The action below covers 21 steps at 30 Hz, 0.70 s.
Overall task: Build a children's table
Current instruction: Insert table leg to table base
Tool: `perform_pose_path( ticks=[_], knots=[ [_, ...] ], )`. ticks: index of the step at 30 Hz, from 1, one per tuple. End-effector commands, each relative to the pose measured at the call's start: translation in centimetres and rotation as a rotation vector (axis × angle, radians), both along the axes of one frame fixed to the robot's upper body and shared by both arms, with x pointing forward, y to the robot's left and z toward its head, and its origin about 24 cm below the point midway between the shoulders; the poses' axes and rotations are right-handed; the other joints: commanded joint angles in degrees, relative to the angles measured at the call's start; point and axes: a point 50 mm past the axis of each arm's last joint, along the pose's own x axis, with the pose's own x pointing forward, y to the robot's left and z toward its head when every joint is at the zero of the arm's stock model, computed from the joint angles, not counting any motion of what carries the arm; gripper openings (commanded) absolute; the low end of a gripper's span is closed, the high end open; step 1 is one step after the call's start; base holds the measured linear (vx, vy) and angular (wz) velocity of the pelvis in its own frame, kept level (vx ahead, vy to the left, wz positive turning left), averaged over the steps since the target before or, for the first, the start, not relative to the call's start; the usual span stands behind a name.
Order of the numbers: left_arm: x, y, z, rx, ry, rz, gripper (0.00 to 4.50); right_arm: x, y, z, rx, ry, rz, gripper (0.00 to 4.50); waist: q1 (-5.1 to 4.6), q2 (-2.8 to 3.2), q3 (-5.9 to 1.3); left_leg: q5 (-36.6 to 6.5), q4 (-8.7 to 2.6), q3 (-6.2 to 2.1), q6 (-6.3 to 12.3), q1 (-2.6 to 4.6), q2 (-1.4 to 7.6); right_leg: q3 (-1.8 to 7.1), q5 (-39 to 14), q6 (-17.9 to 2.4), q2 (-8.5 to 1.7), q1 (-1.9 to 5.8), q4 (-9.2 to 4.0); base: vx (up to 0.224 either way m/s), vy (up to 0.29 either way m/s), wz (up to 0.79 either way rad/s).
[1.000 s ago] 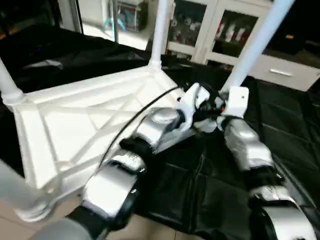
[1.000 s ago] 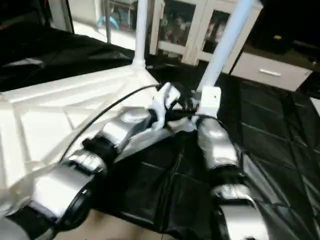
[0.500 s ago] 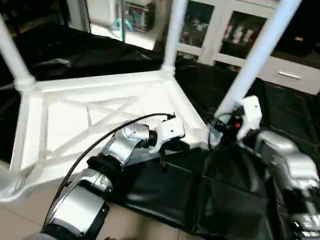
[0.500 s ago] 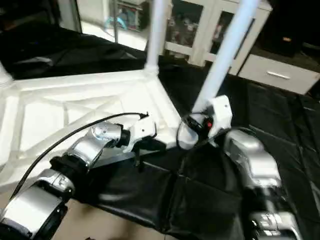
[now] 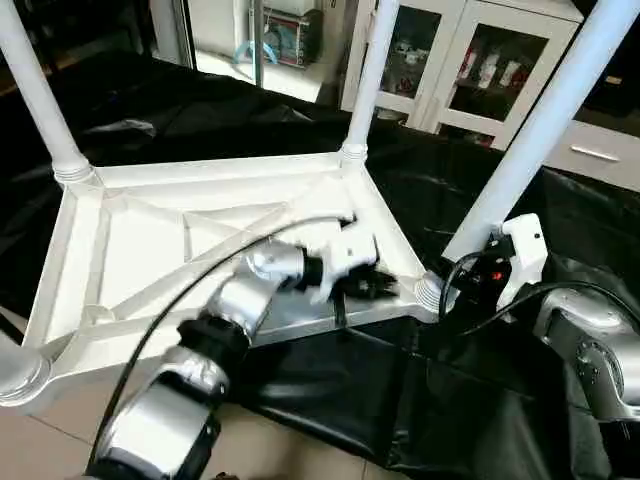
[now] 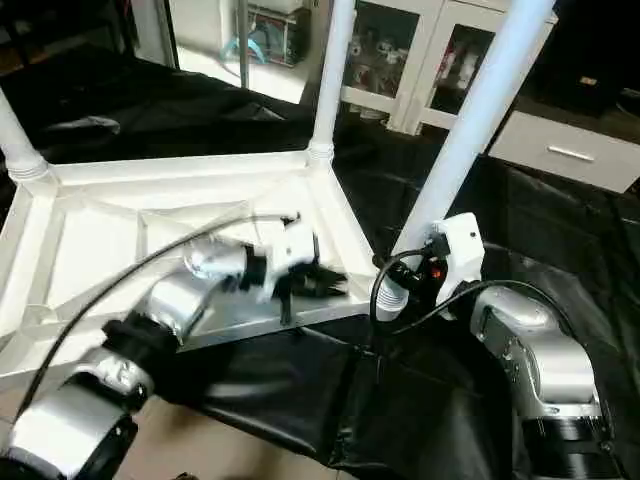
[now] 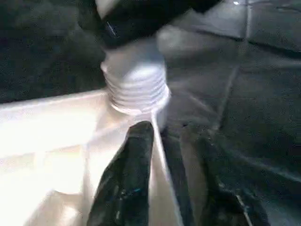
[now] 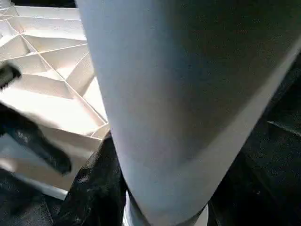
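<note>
White X-ribbed tabletop (image 5: 150, 240), white legs (image 5: 545, 125), black sheet (image 5: 440, 400) (creased), silver forearms (image 5: 590, 345)

Under me a black sheet (image 5: 480, 420) covers the floor. The tabletop (image 5: 150, 250) lies on it underside up, one corner hanging over bare floor (image 5: 40, 440) nearest me.

Tabletop (image 5: 150, 240) smooth white plastic; legs (image 5: 545, 115) likewise; floor sheet (image 5: 470, 400) black, glossy, perhaps plastic film.

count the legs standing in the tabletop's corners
4: far-left corner, far-right corner, near-right corner by the right gripper, near-left corner at the picture's edge.
</note>
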Motion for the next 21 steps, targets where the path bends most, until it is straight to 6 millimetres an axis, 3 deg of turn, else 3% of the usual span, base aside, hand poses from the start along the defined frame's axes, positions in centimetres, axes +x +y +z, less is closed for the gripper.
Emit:
perform_pose_path(
  ticks=[1,8,16,21],
  knots=[
    [-0.1,-0.8,0.5,0.004,-0.014,-0.023,1.48,-1.2,0.2,-2.6,0.045,0.167,0.003,1.85,-0.14,0.4,-3.42,-7.0,-3.66,-0.69,1.51,0.81,2.2,2.12,1.1,-14.6,-2.86,2.4,-3.07,0.0,0.0,0.0],
    [0.1,-0.7,-0.3,0.084,-0.047,0.021,2.0,-1.3,0.5,-2.6,0.043,0.169,0.006,1.85,-0.04,0.45,-3.64,-5.6,-3.5,-0.8,2.06,0.7,2.12,2.05,1.9,-13.8,-2.79,2.5,-2.91,0.0,0.0,0.0],
    [-0.4,-1.2,-1.6,0.144,0.002,0.032,2.75,-1.0,1.0,-2.5,0.034,0.171,0.016,1.85,0.04,0.57,-3.66,-5.1,-3.4,-0.75,2.15,0.69,2.05,2.03,2.6,-14.4,-2.78,2.49,-2.84,0.0,0.0,0.0],
    [0.2,-0.9,-2.8,0.301,0.016,0.104,2.99,-0.6,1.1,-2.2,0.036,0.161,0.014,1.85,-0.02,0.69,-3.41,-8.6,-3.55,-0.92,1.05,0.69,2.02,2.05,-3.0,-13.2,-2.89,2.32,-3.4,0.0,0.0,0.0]
  ],
)
